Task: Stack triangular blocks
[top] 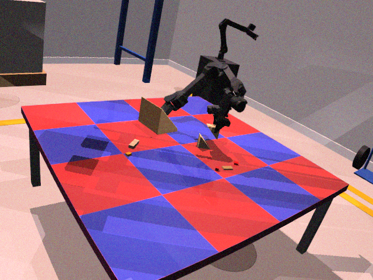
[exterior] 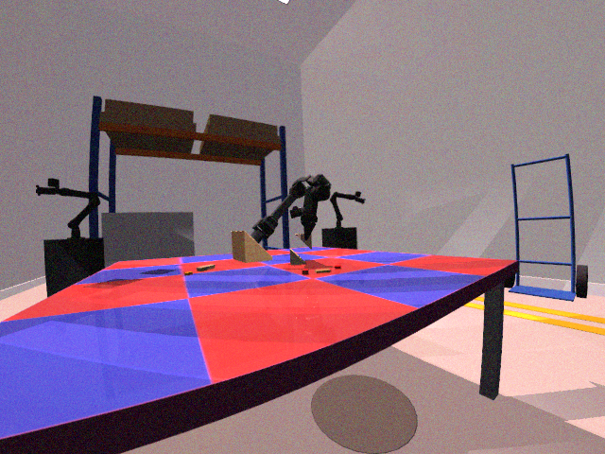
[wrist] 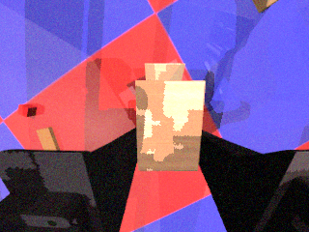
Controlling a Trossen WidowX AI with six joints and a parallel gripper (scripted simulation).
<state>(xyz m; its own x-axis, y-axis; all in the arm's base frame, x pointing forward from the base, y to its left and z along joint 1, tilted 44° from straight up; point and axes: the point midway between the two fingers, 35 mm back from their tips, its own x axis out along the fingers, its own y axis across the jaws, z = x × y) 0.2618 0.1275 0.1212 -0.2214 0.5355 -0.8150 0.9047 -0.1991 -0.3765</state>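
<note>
The lower triangular block [top: 202, 143] [exterior: 296, 257] stands on the table, pale wood, its sloped face rising to a peak. In the wrist view its pale end [wrist: 164, 72] shows just beyond the held block, which hides the rest. My gripper [top: 221, 122] [exterior: 307, 232] [wrist: 165, 131] is shut on the other triangular block [top: 214, 131] [exterior: 305, 239] [wrist: 181, 103]. The held block hangs above the table with its flat side up and a pointed edge down. In the top view it is behind and to the right of the lower block, apart from it.
A large wooden wedge [top: 156, 119] [exterior: 248, 246] stands in front of the arm's base. Small tan pieces [top: 133, 143] [exterior: 322, 270] [wrist: 47, 138], red bits [top: 217, 169] [exterior: 337, 267] [wrist: 31, 111] and an orange bit [top: 128, 154] [exterior: 188, 272] lie on the checkered table [top: 192, 220] [exterior: 293, 317].
</note>
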